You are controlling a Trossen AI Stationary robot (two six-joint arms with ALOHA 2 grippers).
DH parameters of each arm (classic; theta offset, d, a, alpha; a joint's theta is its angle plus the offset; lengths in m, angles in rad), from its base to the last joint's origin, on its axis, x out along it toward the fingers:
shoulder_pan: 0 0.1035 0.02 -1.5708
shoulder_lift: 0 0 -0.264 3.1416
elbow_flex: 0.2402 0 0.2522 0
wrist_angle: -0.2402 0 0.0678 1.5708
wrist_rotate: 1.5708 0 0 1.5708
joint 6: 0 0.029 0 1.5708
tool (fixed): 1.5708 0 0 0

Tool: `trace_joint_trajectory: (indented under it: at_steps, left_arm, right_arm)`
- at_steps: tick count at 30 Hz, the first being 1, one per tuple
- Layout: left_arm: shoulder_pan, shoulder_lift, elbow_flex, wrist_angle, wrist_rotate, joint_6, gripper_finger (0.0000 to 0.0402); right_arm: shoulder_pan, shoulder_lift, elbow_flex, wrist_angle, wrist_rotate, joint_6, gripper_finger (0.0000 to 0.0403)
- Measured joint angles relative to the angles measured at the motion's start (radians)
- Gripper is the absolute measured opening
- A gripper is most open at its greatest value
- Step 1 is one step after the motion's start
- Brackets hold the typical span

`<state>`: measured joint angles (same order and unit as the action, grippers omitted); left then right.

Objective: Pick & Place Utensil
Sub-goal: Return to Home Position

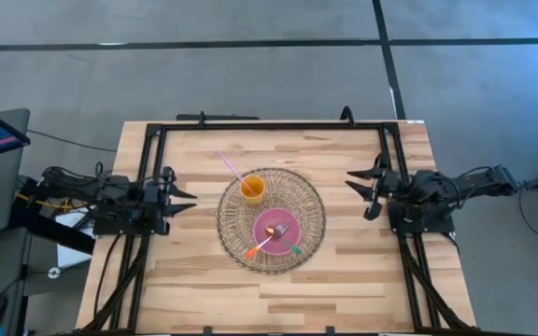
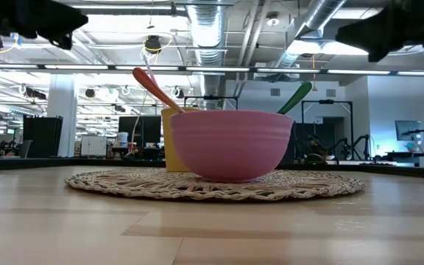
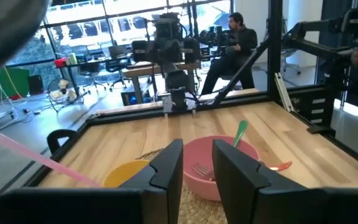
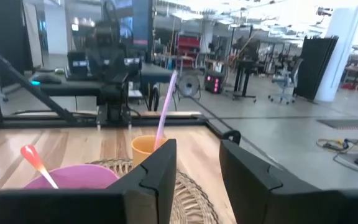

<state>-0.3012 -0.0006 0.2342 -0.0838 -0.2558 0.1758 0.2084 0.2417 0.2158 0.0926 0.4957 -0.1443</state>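
A pink bowl [image 1: 274, 229] sits on a round woven mat [image 1: 311, 201] at the table's middle. An orange-handled fork [image 1: 267, 241] and a green-handled utensil [image 1: 292, 248] lean in the bowl, handles over its near rim. Behind it a yellow cup [image 1: 252, 189] holds a pink straw-like utensil [image 1: 229, 166]. My left gripper [image 1: 187, 201] waits open at the table's left edge, above the table. My right gripper [image 1: 358, 191] hovers open at the right edge. Both touch nothing.
A black metal frame [image 1: 269, 124] runs along the table's far, left and right edges. Bare wood lies between each gripper and the mat. In the left wrist view a person [image 3: 238, 40] sits in the room beyond the table.
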Motion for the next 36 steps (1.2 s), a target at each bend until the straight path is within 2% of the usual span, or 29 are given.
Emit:
trace_joint_trajectory:
  at_steps: [9,16,22,27,31,36]
  left_arm:
    - [0.000,0.000,-0.144,0.175,0.002,0.001,0.0088]
    - [0.056,0.000,-0.151,0.197,-0.003,0.027,0.0088]
    - [0.164,0.000,-0.151,0.197,0.140,0.027,0.0088]
    - [0.234,0.000,-0.160,0.201,0.162,-0.003,0.0088]
    - [0.266,0.000,-0.212,0.249,0.239,-0.024,0.0088]
    - [0.307,0.000,-0.229,0.287,0.242,-0.037,0.0088]
  right_arm:
    - [0.000,-0.240,-0.097,-0.065,-0.001,-0.005,0.0116]
    - [0.000,-0.232,-0.107,-0.093,-0.051,-0.011,0.0116]
    - [0.000,-0.239,-0.107,-0.112,-0.137,-0.012,0.0116]
    - [-0.001,-0.239,-0.115,-0.162,-0.136,0.011,0.0116]
    - [-0.001,-0.239,-0.145,-0.163,-0.136,0.019,0.0116]
    - [-0.001,-0.239,-0.188,-0.088,-0.164,0.031,0.0116]
